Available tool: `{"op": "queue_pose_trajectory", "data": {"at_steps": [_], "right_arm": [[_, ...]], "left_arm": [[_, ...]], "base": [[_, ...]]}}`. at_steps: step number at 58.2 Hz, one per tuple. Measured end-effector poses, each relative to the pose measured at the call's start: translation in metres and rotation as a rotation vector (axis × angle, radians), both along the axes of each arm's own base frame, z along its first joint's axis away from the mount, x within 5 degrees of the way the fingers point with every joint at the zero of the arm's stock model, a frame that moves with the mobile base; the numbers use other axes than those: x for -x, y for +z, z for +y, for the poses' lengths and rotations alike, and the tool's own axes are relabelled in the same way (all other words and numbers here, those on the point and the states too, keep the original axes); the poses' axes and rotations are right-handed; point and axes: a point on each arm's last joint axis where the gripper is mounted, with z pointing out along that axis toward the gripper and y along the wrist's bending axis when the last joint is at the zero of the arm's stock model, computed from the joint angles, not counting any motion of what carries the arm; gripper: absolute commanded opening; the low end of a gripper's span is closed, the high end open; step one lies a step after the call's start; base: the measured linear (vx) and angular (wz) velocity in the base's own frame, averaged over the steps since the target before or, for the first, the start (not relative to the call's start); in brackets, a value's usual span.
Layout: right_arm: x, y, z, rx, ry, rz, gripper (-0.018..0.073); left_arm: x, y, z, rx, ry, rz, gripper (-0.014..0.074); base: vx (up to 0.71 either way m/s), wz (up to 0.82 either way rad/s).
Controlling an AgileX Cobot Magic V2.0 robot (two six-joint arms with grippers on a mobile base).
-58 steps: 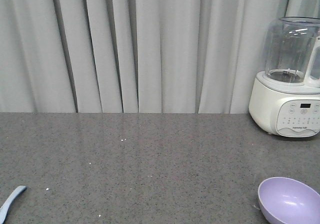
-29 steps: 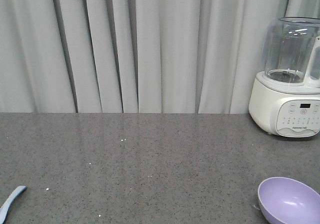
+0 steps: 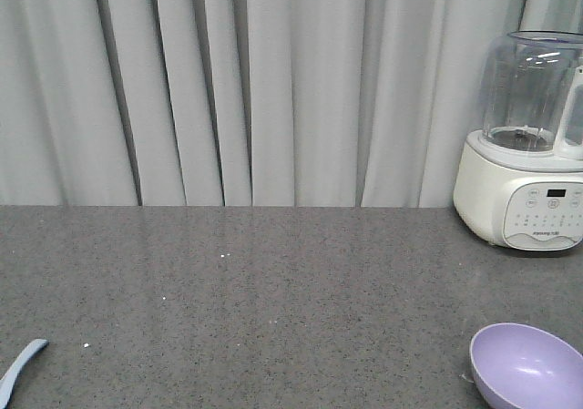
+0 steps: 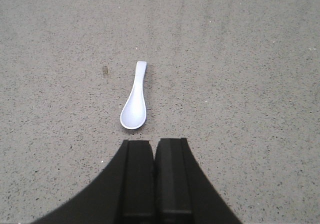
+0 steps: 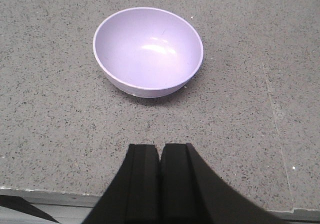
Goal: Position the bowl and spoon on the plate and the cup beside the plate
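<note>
The pale blue spoon (image 4: 135, 104) lies flat on the grey counter, scoop toward my left gripper (image 4: 154, 141), which hangs shut and empty just short of it. In the front view only the spoon's handle (image 3: 20, 370) shows at the lower left edge. The lavender bowl (image 5: 148, 50) stands upright and empty ahead of my right gripper (image 5: 160, 145), also shut with nothing in it. The same bowl (image 3: 526, 366) sits at the lower right of the front view. The plate and the cup are out of view.
A white blender with a clear jug (image 3: 526, 145) stands at the back right, against grey curtains (image 3: 246, 90). The counter's near edge (image 5: 50, 194) runs just under my right gripper.
</note>
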Motion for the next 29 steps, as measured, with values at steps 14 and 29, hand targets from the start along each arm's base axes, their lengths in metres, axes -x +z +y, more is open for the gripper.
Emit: {"op": "queue_pose_trajectory", "data": {"at_steps": [14, 29], "right_arm": [[-0.0003, -0.0002, 0.0000, 0.000, 0.000, 0.003, 0.0404], [-0.0002, -0.0003, 0.0000, 0.000, 0.000, 0.004, 0.0642]], "left_arm": [[0.0000, -0.0007, 0.0000, 0.000, 0.000, 0.009, 0.0310], [0.0009, -0.0022, -0.0005, 0.008, -0.001, 0.028, 0.0609]], "base": [[0.00, 0.00], [0.00, 0.00]]}}
